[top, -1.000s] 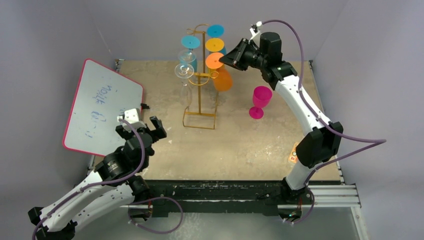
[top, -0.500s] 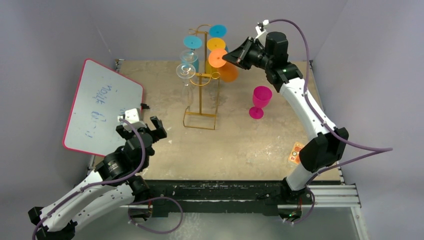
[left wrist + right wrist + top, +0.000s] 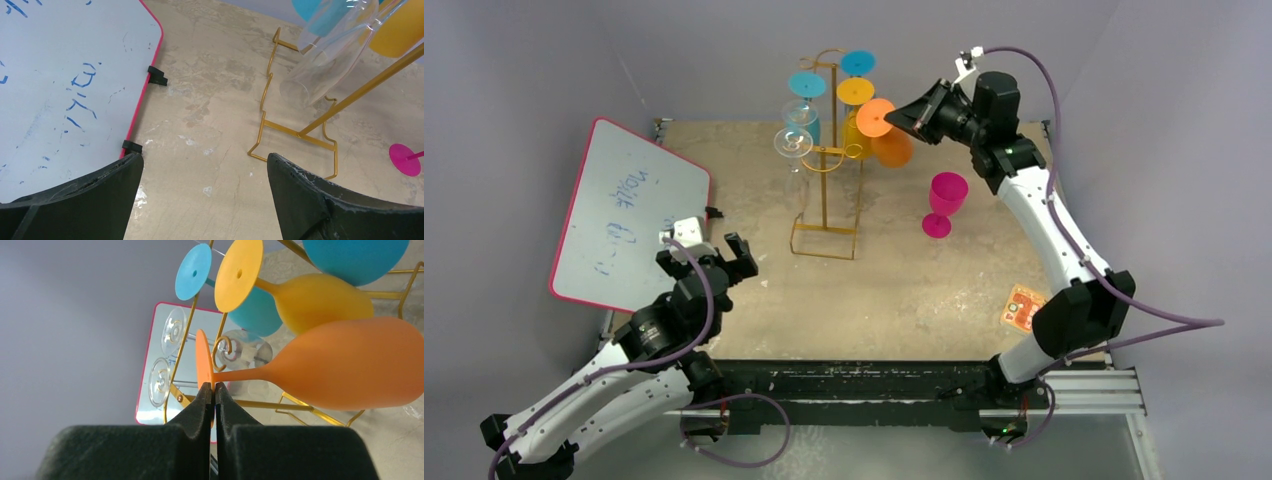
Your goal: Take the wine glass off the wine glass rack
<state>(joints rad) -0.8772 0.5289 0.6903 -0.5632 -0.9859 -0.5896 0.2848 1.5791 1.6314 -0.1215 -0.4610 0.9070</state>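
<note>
The gold wire wine glass rack (image 3: 831,165) stands at the back middle of the table, with its base also in the left wrist view (image 3: 295,134). My right gripper (image 3: 892,118) (image 3: 214,386) is shut on the thin foot of an orange wine glass (image 3: 892,148) (image 3: 350,362). It holds the glass upside down just right of the rack's hooks. Yellow (image 3: 855,92), blue (image 3: 807,84) and clear (image 3: 793,141) glasses hang on the rack. My left gripper (image 3: 720,250) (image 3: 202,156) is open and empty above the table at the near left.
A pink glass (image 3: 944,203) stands upright on the table right of the rack. A red-edged whiteboard (image 3: 624,215) leans at the left. A small orange card (image 3: 1024,307) lies by the right arm. Purple walls close in the back and sides.
My right gripper has shut fully on the orange glass's foot and has carried the glass a little to the right, still close to the rack's hooks. The left arm has not moved.
</note>
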